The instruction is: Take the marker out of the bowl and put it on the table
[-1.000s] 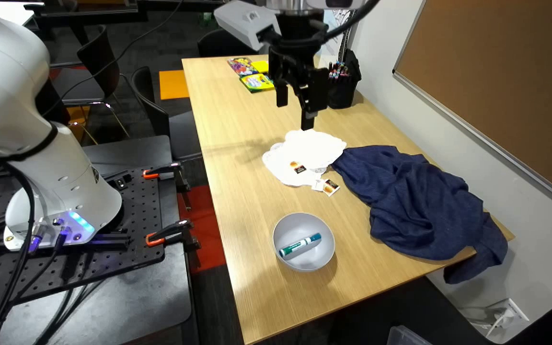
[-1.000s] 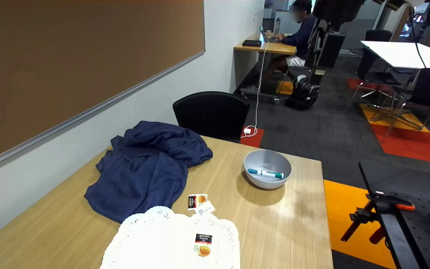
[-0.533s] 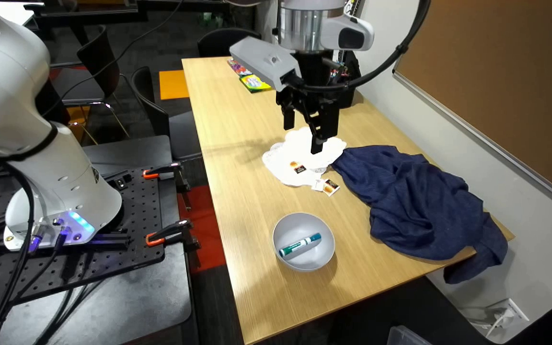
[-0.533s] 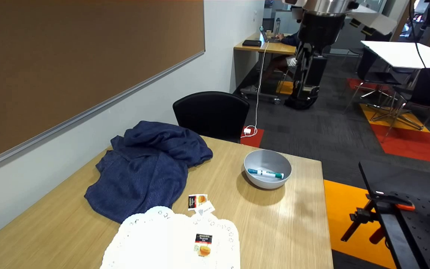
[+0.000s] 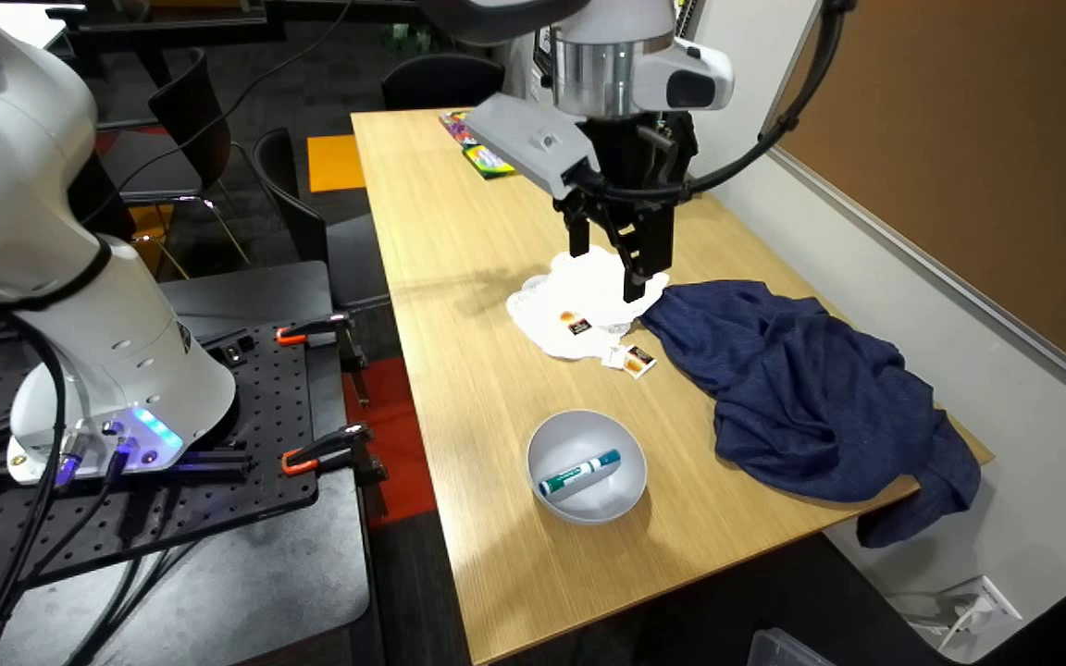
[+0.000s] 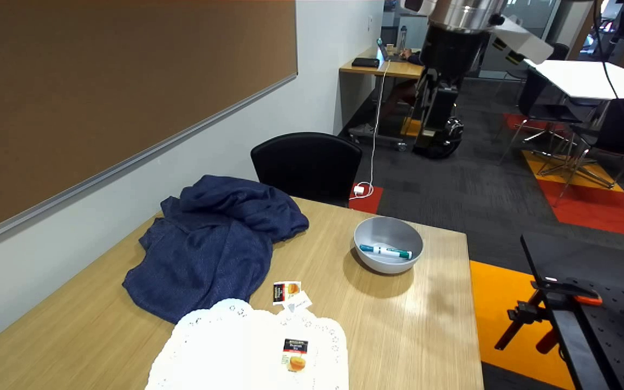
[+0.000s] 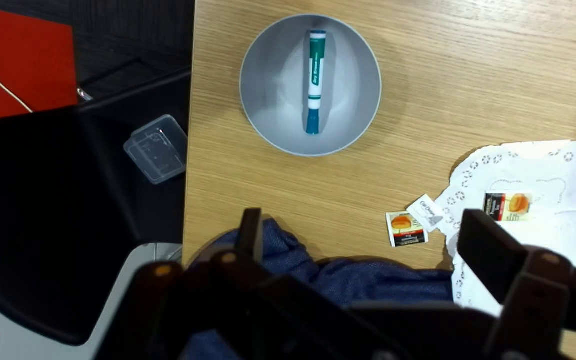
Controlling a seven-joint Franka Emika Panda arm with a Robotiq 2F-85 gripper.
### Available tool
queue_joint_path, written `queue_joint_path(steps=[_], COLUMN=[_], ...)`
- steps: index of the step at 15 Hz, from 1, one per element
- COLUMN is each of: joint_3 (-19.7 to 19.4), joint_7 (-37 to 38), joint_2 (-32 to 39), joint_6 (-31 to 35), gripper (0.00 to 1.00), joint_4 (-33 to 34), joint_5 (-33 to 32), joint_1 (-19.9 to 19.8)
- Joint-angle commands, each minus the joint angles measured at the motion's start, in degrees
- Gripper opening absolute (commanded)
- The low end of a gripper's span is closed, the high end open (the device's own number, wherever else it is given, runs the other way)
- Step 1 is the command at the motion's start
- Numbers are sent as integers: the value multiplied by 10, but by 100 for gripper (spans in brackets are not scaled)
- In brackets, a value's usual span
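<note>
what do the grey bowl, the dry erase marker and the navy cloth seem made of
Grey bowl: probably satin plastic, judging by its even colour and soft sheen; ceramic is possible.
Dry-erase marker: likely smooth hard plastic, from the straight barrel with readable printing; gloss hard to judge.
Navy cloth: matte fabric, shown by soft folds and a flecked surface; the fibre can't be told.

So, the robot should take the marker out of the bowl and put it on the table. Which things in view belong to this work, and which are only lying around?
For the job:
marker
bowl
table
fingers

Just lying about:
blue cloth
doily
packet on the doily
packet beside it
white slip
bright packs
clear box
</note>
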Motion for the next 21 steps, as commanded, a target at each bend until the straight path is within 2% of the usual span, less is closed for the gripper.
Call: queue_joint_path(steps=[1, 4, 6, 15, 16, 17, 21], joint_3=[-10, -12, -6, 7, 7, 14, 16], joint_7=[-36, -78, -95, -23, -15, -32, -21], joint_2=[68, 127, 163, 334, 344, 318, 346], joint_6=[68, 94, 93, 154, 144, 145, 144], gripper=[100, 100, 100, 100, 100, 100, 100], joint_4=[18, 35, 51, 126, 133, 109, 128], joint_5=[42, 100, 117, 76, 69, 72, 67], joint_1=[-4, -13, -26, -57, -55, -64, -64])
